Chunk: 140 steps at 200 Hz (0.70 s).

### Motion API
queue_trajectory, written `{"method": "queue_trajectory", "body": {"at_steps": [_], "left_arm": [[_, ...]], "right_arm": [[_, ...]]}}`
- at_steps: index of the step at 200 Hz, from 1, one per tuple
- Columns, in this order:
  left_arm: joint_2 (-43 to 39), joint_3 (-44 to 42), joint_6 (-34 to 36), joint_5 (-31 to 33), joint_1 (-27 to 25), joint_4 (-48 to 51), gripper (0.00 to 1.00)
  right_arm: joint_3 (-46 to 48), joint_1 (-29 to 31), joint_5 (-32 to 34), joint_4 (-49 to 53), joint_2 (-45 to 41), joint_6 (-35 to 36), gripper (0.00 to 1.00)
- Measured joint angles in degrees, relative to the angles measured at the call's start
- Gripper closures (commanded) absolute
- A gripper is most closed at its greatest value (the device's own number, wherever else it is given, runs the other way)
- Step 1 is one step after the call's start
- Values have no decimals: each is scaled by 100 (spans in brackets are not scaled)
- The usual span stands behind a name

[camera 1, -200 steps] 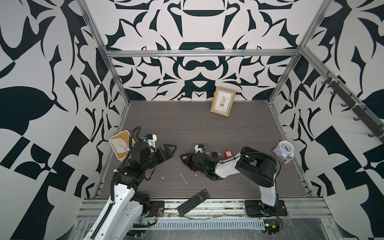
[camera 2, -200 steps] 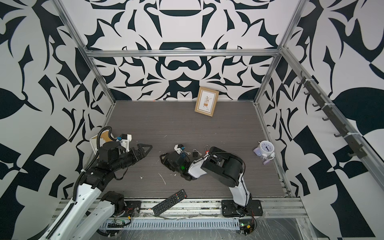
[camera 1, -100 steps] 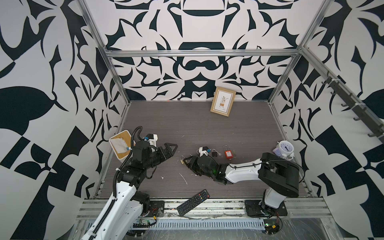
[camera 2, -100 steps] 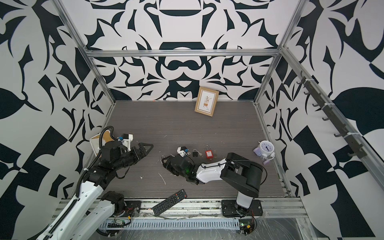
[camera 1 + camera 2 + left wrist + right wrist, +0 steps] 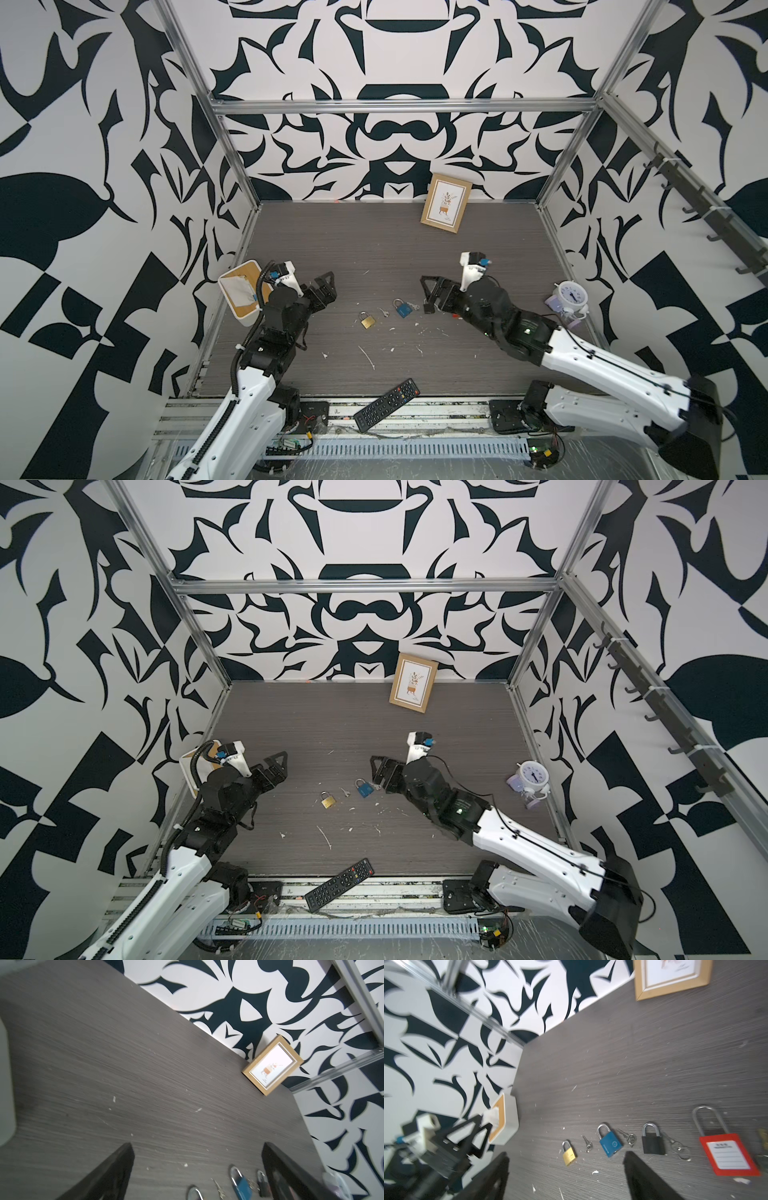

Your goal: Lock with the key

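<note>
Well apart over the tabletop, the right gripper and left gripper face each other, jaws wide and holding nothing. Between them, midway between the surface's left and right edges, lie a blue padlock, a smaller brass padlock and, between the two, a key.

1. The walls carry a bold black-and-white pattern of leaf-like shapes, mirrored about the middle on the back wall.
2. Silver aluminium bars run up the corners and across the back wall.
3. The floor is dark grey with a fine wood grain, strewn with small white flecks.
4. A dark rail of hooks runs along the wall on the right of both top views.
5. A wooden picture frame leans against the back wall.
6. The light is even, with only soft shadows.
</note>
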State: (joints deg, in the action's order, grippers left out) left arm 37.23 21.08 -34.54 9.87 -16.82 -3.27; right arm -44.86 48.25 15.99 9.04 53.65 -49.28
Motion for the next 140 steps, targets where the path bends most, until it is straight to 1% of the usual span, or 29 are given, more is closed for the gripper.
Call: {"method": "queue_trajectory", "body": {"at_steps": [15, 30, 45, 57, 72, 82, 102, 107, 118, 129, 140], "left_arm": [[0, -267, 627, 420, 0, -428, 1], [103, -363, 1305, 927, 0, -817, 1], [407, -413, 1969, 1388, 50, -1303, 0], [743, -479, 2326, 1547, 190, -1692, 1], [1410, -651, 2614, 1513, 514, -2302, 1], [2026, -857, 2710, 1445, 737, -2931, 1], [3668, -1169, 2828, 1314, 1084, -4382, 1], [4118, -1209, 2940, 1259, 1156, -4948, 1], [4872, -1174, 2964, 846, 1335, -5805, 1], [5423, -1165, 2977, 555, 1508, -6266, 1], [5539, -1134, 2966, 404, 1591, -6231, 1]], "right_arm": [[-190, -468, 42, 538, -422, 588, 0], [-350, -881, 94, 1005, -555, 1067, 0], [-442, -1082, 170, 1285, -555, 1480, 0], [-446, -1117, 293, 1432, -529, 1792, 0], [-295, -1117, 507, 1392, -487, 2146, 0], [-72, -1117, 645, 1263, -573, 2365, 0], [555, -1117, 1019, 835, -914, 2852, 0], [704, -1119, 1128, 717, -1005, 3010, 0], [920, -1150, 1355, 476, -1134, 3381, 0], [1056, -1224, 1613, 136, -1115, 3847, 0], [1147, -1429, 1906, -308, -951, 4304, 0]]}}
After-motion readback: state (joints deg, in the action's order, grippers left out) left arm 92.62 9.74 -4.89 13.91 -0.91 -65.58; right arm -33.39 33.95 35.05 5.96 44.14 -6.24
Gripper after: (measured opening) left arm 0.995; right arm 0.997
